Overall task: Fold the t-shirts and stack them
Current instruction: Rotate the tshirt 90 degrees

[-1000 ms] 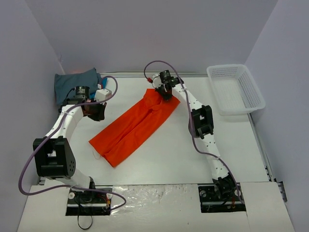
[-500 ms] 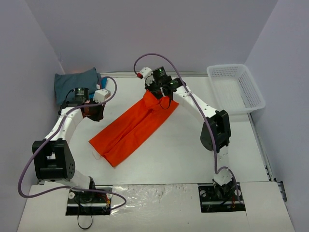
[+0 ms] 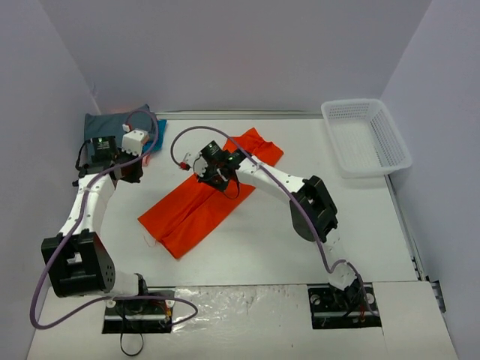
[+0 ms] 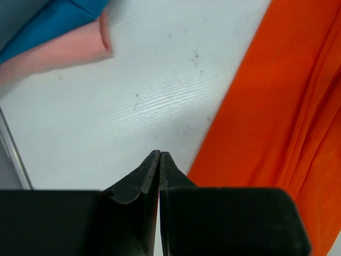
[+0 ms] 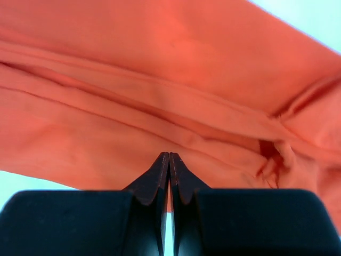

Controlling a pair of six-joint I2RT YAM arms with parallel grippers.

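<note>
A bright orange t-shirt (image 3: pixel 202 199) lies in a long folded strip, running diagonally across the table's middle. My right gripper (image 3: pixel 225 180) hovers over the strip's upper middle, shut, with nothing between its fingers; the right wrist view shows orange cloth (image 5: pixel 160 80) just past the tips (image 5: pixel 169 156). My left gripper (image 3: pixel 133 166) is shut and empty over bare table, left of the orange shirt (image 4: pixel 277 106). Folded t-shirts are stacked at the far left: dark grey-teal (image 3: pixel 105 124) on top, with blue (image 4: pixel 48 24) and pale pink (image 4: pixel 53 50) edges showing beneath.
A white mesh basket (image 3: pixel 367 139) stands at the far right corner. Walls close in the table on the left, back and right. A purple cable loops above the right arm, near the shirt.
My right gripper has swept from the shirt's far end toward the near left, over its middle. The far end now lies rumpled and uncovered. My left gripper moved left, closer to the stack.
</note>
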